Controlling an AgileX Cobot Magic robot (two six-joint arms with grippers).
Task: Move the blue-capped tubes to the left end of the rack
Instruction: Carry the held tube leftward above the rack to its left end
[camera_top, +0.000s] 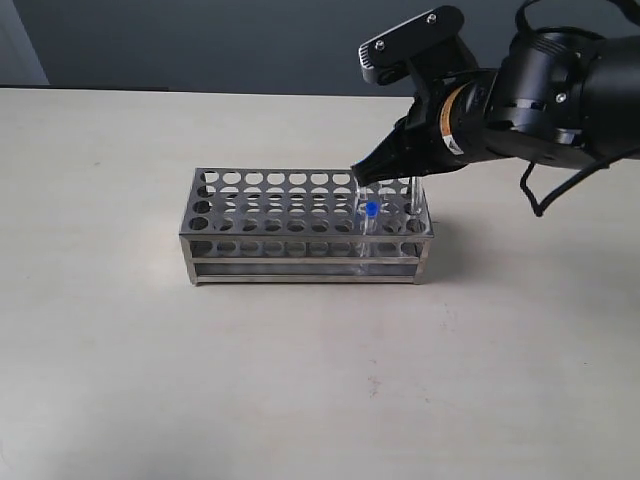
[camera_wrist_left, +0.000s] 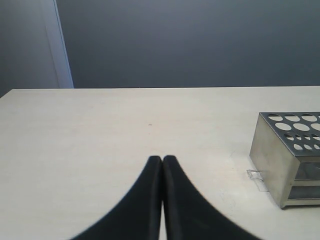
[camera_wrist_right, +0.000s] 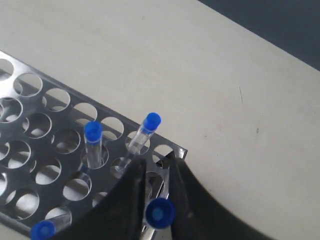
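Blue-capped tube (camera_wrist_right: 159, 212) upright, cap up, pinched in right gripper (camera_wrist_right: 156, 161); left gripper (camera_wrist_left: 162, 159) closed, empty.

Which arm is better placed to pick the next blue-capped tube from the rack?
Right. The right end effector is at the rack's right end, with a tube's cap showing between its fingers. The left end effector is shut, apart from the rack, over the table.

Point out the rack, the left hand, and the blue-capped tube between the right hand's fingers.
rack (camera_wrist_left: 267, 150): left wrist view, on its solid end wall.
left hand (camera_wrist_left: 162, 159): left wrist view, between its closed fingertips.
blue-capped tube (camera_wrist_right: 159, 212): right wrist view, on its blue cap.
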